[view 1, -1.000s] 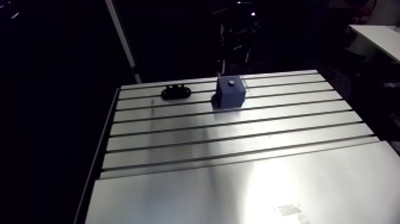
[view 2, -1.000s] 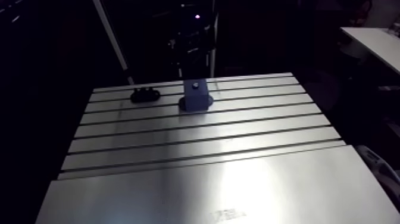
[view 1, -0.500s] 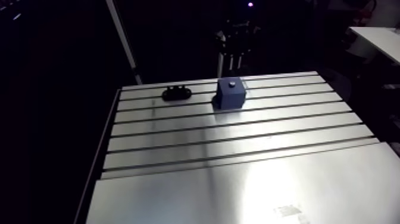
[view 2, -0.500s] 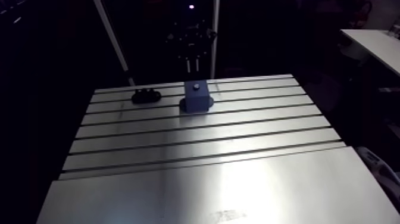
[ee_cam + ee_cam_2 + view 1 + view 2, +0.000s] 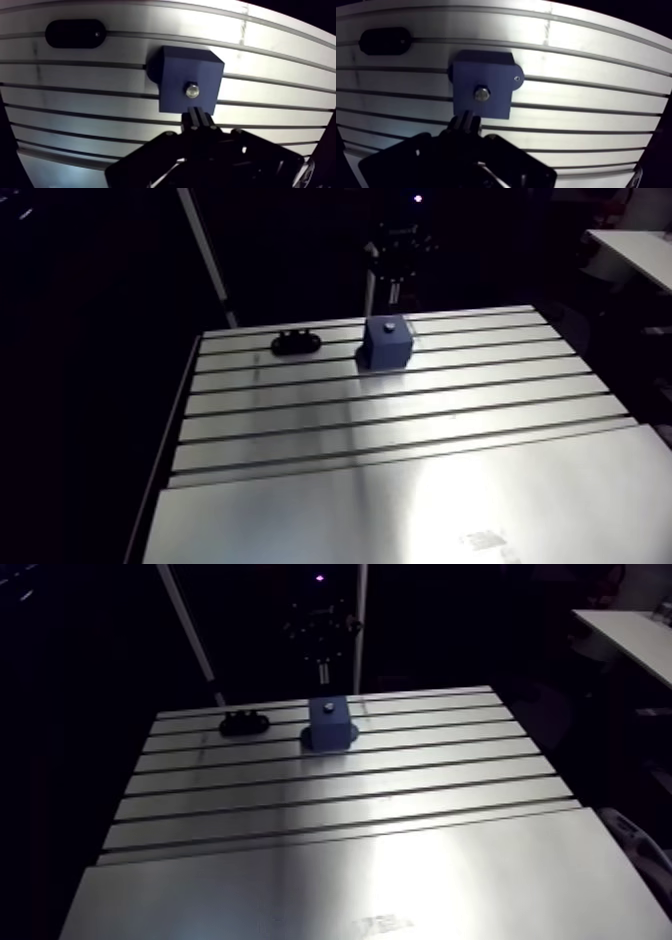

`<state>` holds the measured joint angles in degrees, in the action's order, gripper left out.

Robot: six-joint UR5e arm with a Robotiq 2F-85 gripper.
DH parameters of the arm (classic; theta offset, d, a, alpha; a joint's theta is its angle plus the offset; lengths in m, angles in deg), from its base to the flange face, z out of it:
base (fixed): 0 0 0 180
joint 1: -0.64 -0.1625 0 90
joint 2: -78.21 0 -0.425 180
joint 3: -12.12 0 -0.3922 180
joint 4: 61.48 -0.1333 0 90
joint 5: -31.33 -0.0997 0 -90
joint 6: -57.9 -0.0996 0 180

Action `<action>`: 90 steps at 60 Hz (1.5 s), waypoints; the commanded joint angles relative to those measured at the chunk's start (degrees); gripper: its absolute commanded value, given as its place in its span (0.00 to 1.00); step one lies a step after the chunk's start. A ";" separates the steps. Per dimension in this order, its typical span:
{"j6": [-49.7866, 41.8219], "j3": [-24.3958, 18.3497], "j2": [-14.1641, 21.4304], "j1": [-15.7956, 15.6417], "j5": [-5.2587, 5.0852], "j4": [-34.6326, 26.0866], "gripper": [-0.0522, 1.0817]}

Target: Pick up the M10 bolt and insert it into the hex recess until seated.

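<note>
At the far edge of the table [image 5: 400, 488], about midway along it, you have the blue block [image 5: 388, 343] standing across two of the slots nearest that edge. And there's your M10 bolt [image 5: 192, 90]: it's in the block, its silver head showing bright in the middle of the top face, right where the recess is. From these angles you can't tell whether the head is fully down. Look to the wrist view and you see the gripper [image 5: 198, 116] right above the block, its two dark fingers pressed together with nothing between them, so it's clenched on itself and carrying nothing. The fingertips line up just beside the bolt head, over the block's edge, and they don't touch the bolt. In the arm view the gripper shows up as a dark shape hanging over the far edge above the block, with a gap between the two. Over toward the far-left corner you've got a black oval piece [image 5: 296, 342] lying flat on the table over one of the slots, well apart from the block. The wide smooth plate along the near edge catches a strong glare, and the slotted part beyond it runs edge to edge.
</note>
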<state>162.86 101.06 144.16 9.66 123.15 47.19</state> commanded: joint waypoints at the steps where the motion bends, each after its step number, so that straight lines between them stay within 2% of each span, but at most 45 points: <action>1: 0.20 0.20 -0.26 0.54 0.16 0.35 1.00; 35: 0.29 2.14 -1.93 1.26 -0.36 4.03 1.00; 41: 0.29 2.33 -1.93 1.59 -1.03 4.14 1.00; 43: 0.29 2.40 -2.00 1.79 -1.63 4.14 1.00; 49: 0.29 2.34 -2.53 1.79 -2.19 4.23 1.00; 90: 0.29 2.40 -3.07 1.62 -2.31 4.93 1.00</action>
<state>163.15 103.40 141.16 11.38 120.87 52.07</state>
